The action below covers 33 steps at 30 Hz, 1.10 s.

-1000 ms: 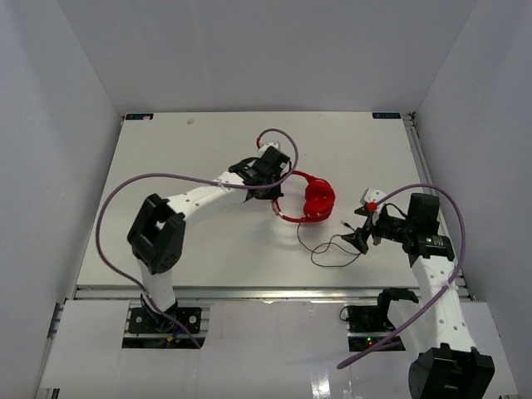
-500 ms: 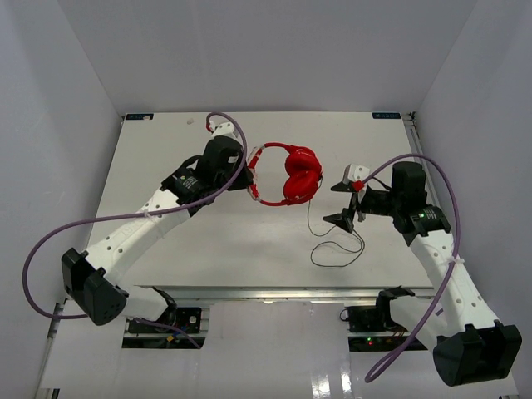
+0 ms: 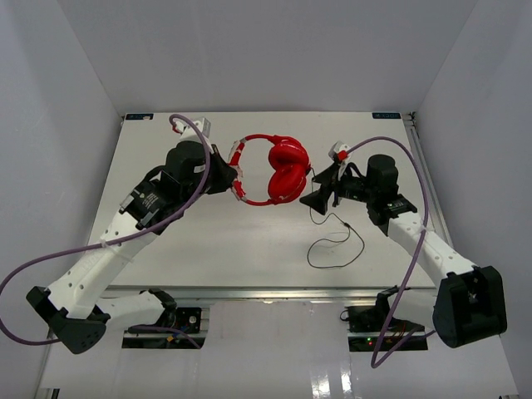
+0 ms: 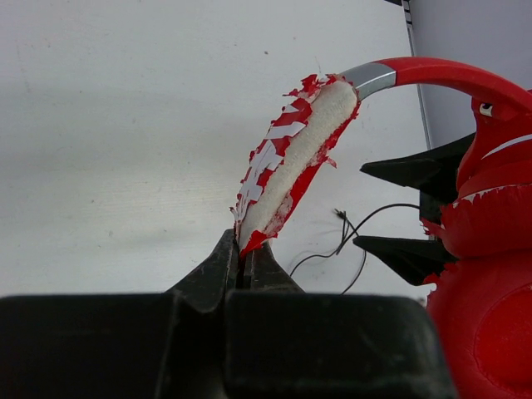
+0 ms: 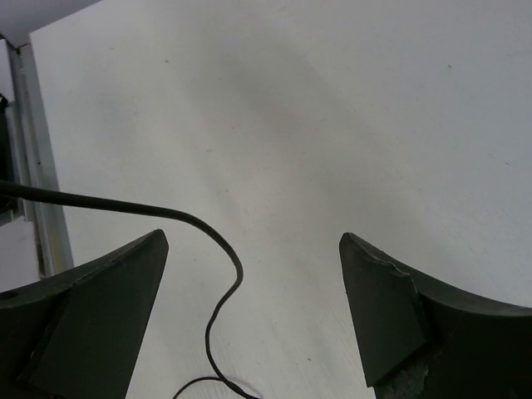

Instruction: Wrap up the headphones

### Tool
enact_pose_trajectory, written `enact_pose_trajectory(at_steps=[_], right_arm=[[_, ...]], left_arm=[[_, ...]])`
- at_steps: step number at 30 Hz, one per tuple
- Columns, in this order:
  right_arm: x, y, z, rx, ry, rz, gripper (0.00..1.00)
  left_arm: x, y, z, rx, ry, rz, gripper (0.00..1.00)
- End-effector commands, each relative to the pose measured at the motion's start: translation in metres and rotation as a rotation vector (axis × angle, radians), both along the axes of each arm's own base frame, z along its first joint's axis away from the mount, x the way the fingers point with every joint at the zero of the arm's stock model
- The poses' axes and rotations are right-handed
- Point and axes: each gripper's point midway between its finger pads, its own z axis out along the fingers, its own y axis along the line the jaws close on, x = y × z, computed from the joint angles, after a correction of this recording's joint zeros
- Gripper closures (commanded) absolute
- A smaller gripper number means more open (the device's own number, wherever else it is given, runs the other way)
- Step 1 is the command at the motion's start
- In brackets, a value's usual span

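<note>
Top external view, item one: bright red over-ear headphones (image 3: 283,170) with padded earcups, at the upper centre of your frame, over the flat white worktop (image 3: 249,241). You cannot tell from here whether the earcups touch the worktop.

Item two: left claw (image 3: 235,176), black and two-fingered, at the left end of the headphones. Your left wrist view shows the left claw (image 4: 247,253) pinched closed on the middle of the thin headband (image 4: 291,162). The headband's red skin is peeling in flakes off white foam padding. It rises from the claw toward the upper right, passes a silver joint and continues as smooth red plastic. The earcups (image 4: 490,274) fill the right edge of that frame.

Item three: right claw (image 3: 320,189), black, just right of the earcups in the top view. It is spread open and holds nothing. Two of its pointed fingers (image 4: 416,170) show in the left wrist view, just beside the earcups. In your right wrist view the right claw (image 5: 252,243) gapes wide over bare worktop.

Item four: long thin black cable (image 3: 362,246), lying in loose loops on the worktop, lower right of centre. In the right wrist view the cable (image 5: 100,203) enters from the left edge and curves down between the fingers, which are not closed on it.

Item five: thick purple cables (image 3: 50,258), looping off both arms.
</note>
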Motion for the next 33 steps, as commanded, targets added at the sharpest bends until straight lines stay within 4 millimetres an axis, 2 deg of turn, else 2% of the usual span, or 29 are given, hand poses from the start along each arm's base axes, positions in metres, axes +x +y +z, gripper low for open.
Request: enact_pose_trajectory(at_steps=[1, 7, 12, 17, 19, 24, 29, 33], right_arm=[[-0.030, 0.025, 0.009, 0.105, -0.061, 0.257, 0.10], [-0.071, 0.030, -0.038, 0.087, -0.009, 0.439, 0.03], [-0.088, 0.030, -0.042, 0.075, -0.034, 0.486, 0.01], [-0.098, 0.027, -0.045, 0.032, -0.093, 0.513, 0.01], [-0.104, 0.024, -0.052, 0.008, -0.082, 0.515, 0.07], [-0.112, 0.021, -0.054, -0.035, -0.127, 0.532, 0.16], [-0.111, 0.015, -0.050, -0.103, -0.165, 0.501, 0.30], [-0.112, 0.012, -0.047, -0.128, -0.169, 0.485, 0.47]], left_arm=[[-0.007, 0.005, 0.052, -0.143, -0.090, 0.021, 1.00], [-0.004, 0.011, 0.073, -0.254, -0.132, 0.089, 1.00], [0.007, 0.004, 0.088, -0.407, -0.141, 0.133, 1.00], [0.017, 0.010, 0.114, -0.483, -0.187, 0.185, 1.00], [0.019, 0.018, 0.127, -0.496, -0.214, 0.210, 1.00], [0.022, 0.029, 0.147, -0.502, -0.252, 0.248, 1.00], [0.032, 0.041, 0.141, -0.463, -0.253, 0.310, 1.00], [0.044, 0.047, 0.122, -0.449, -0.230, 0.340, 1.00]])
